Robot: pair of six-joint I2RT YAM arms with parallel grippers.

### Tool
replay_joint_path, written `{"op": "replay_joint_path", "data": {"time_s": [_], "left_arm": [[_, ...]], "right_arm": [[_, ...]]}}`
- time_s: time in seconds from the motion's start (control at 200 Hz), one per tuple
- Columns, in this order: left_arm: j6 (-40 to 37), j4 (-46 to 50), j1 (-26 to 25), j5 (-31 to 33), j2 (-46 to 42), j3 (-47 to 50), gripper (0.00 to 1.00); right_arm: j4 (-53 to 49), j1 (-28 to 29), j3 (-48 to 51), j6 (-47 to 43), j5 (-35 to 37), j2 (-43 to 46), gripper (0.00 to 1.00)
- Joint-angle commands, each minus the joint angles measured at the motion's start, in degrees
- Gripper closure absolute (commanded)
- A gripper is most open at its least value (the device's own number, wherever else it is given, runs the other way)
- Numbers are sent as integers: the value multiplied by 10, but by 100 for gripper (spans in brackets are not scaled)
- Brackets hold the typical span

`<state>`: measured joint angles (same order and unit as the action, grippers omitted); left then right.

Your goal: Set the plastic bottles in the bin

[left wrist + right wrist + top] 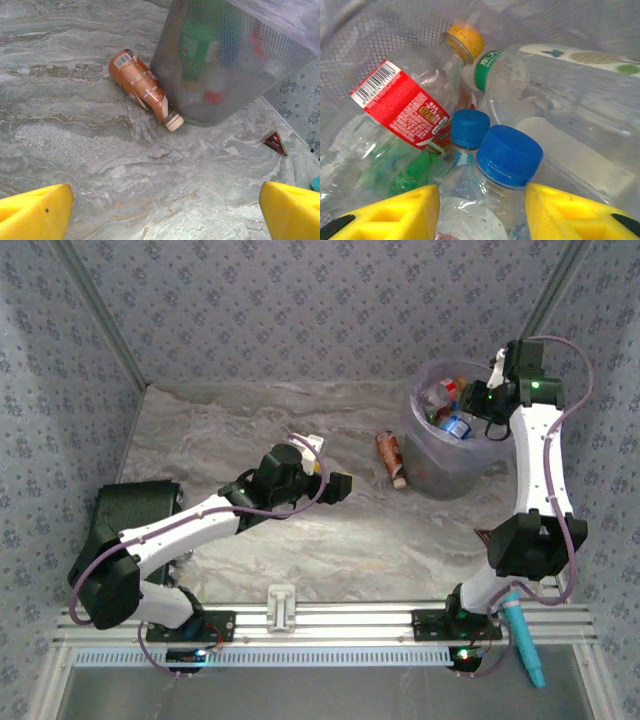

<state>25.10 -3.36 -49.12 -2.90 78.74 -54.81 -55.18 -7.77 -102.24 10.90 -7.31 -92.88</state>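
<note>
An orange-brown bottle (pixel 390 456) (pixel 142 87) with a pale cap lies on the marble table against the foot of the bin (pixel 440 478) (pixel 225 75). My left gripper (pixel 335 485) (pixel 165 210) hovers open over bare table, short of that bottle. Over the bin, my right gripper (pixel 478 402) (pixel 482 210) is shut on a clear bottle with a blue cap (pixel 510 155), yellow fingers pressing both its sides. Below it in the bin lie several bottles: a red-labelled one with a yellow cap (pixel 402 107), a second blue-capped one (pixel 469 127), and a clear one with a green-banded neck (pixel 555 80).
A teal pen-like tool (pixel 525 640) hangs off the front rail at right. A black block (pixel 135 510) sits at the table's left edge. A small red triangle sticker (pixel 275 142) lies on the table past the bin. Patterned walls enclose three sides.
</note>
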Motion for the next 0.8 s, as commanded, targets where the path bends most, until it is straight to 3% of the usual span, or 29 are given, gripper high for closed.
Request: {"op": "replay_joint_path", "data": {"time_s": [0.0, 0.18, 0.385, 0.605, 0.795], "left_arm": [[-1, -3, 4, 7, -19, 4, 5], [-1, -2, 5, 7, -20, 3, 5], [1, 0, 5, 7, -16, -3, 5], [7, 3, 6, 10, -11, -6, 4], [36, 33, 21, 39, -11, -9, 0]], "right_arm": [[-1, 17, 46, 5, 2, 20, 52], [6, 34, 75, 10, 6, 30, 53], [-30, 36, -5, -2, 27, 33, 52], [-61, 46, -82, -29, 57, 56, 41], [-52, 121, -92, -66, 108, 88, 36]]}}
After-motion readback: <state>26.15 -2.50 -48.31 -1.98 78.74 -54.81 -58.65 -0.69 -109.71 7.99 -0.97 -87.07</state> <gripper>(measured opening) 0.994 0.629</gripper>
